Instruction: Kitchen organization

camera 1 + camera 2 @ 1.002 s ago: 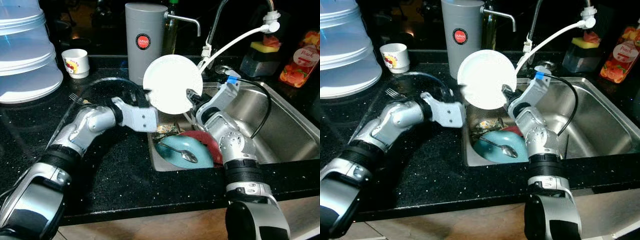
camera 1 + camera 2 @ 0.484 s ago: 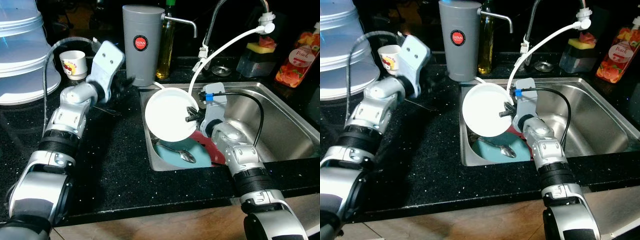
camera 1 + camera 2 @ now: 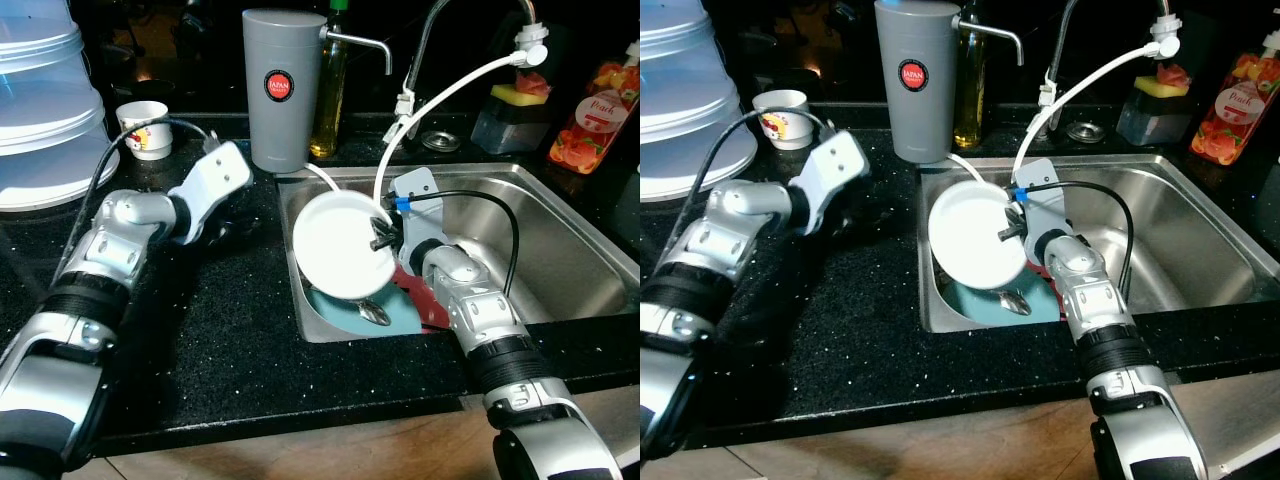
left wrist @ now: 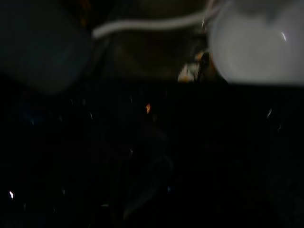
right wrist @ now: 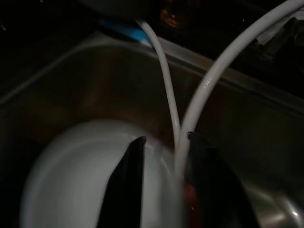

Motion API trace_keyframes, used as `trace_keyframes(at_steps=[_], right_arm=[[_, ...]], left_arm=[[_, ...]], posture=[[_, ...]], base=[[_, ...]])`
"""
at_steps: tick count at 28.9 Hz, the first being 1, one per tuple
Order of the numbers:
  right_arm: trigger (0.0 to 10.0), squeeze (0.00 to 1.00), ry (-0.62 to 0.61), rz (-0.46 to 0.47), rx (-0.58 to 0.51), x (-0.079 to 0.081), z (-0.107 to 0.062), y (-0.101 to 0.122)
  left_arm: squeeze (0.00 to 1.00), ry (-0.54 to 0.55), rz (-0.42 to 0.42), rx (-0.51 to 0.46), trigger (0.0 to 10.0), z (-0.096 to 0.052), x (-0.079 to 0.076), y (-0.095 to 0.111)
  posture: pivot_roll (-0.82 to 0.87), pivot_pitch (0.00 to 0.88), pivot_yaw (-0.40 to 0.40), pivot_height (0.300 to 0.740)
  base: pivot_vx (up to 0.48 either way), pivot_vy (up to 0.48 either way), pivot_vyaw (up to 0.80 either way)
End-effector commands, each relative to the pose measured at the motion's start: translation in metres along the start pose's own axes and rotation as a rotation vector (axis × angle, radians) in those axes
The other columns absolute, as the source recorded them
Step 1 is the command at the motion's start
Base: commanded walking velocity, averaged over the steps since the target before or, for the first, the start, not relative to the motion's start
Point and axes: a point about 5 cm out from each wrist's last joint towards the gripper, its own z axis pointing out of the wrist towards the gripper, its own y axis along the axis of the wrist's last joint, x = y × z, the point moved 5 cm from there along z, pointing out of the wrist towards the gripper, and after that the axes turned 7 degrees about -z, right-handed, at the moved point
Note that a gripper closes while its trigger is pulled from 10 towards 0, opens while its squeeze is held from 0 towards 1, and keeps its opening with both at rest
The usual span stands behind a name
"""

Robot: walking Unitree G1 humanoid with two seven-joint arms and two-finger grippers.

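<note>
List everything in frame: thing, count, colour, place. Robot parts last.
Plate: 1, white, over the sink, in the right gripper.
Dish: 1, teal, sink bottom, under the plate.
Spoon: 1, metal, on the teal dish.
Red dish: 1, beside the teal one.
Sink: 1, steel, set in the black counter.
Canister: 1, grey, behind the sink.
Oil bottle: 1, yellowish, beside the canister.
Cup: 1, white, back left of the counter.
Containers: stack, clear, far left.
Hose: 1, white, from the tap.
Sponge: 1, yellow, back right.
Left gripper: over the counter, fingers hidden.
Right gripper: clamped on the plate's rim.
</note>
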Motion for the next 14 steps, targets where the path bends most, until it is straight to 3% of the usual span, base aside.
trace_keyframes(at_steps=[1,2,5,6,9,12,13,14], right_arm=[[10.0,1.00,-0.013,-0.017,0.023,-0.003,-0.001,-0.007],[10.0,0.00,-0.025,-0.027,0.024,-0.005,-0.001,-0.008],[10.0,0.00,-0.069,-0.041,0.015,-0.014,-0.002,-0.007],[10.0,0.00,-0.089,-0.029,-0.013,-0.018,-0.002,-0.002],[10.0,0.00,-0.099,-0.004,-0.054,-0.019,-0.002,0.006],[10.0,0.00,-0.097,0.024,-0.078,-0.018,-0.001,0.011],[10.0,0.00,-0.093,0.042,-0.089,-0.016,-0.001,0.013],[10.0,0.00,-0.093,0.042,-0.089,-0.016,-0.001,0.013]], left_arm=[[0.00,0.018,0.003,0.064,10.0,-0.004,0.005,-0.011],[0.00,0.048,-0.002,0.079,10.0,-0.004,0.009,-0.014],[0.00,0.176,-0.066,0.076,10.0,-0.004,0.025,-0.019],[0.00,0.308,-0.089,0.078,10.0,-0.006,0.039,-0.025],[0.00,0.452,-0.121,0.080,10.0,-0.011,0.054,-0.031],[0.00,0.510,-0.157,0.074,10.0,-0.014,0.059,-0.036],[0.00,0.531,-0.228,0.070,10.0,-0.014,0.059,-0.041],[0.00,0.531,-0.228,0.070,10.0,-0.014,0.059,-0.041]], posture=[[0.09,0.082,-0.021,0.740],[0.09,0.083,-0.018,0.740],[0.09,0.084,-0.019,0.740],[0.09,0.084,-0.019,0.740],[0.09,0.089,-0.022,0.740],[0.09,0.094,-0.021,0.740],[0.08,0.100,-0.018,0.740],[0.08,0.100,-0.018,0.740]], base=[[0.000,0.000,0.00],[0.000,0.000,0.00],[0.000,0.000,0.00],[0.000,0.000,0.00],[0.000,0.000,0.00],[0.000,0.000,0.00],[0.000,0.000,0.00],[0.000,0.000,0.00]])
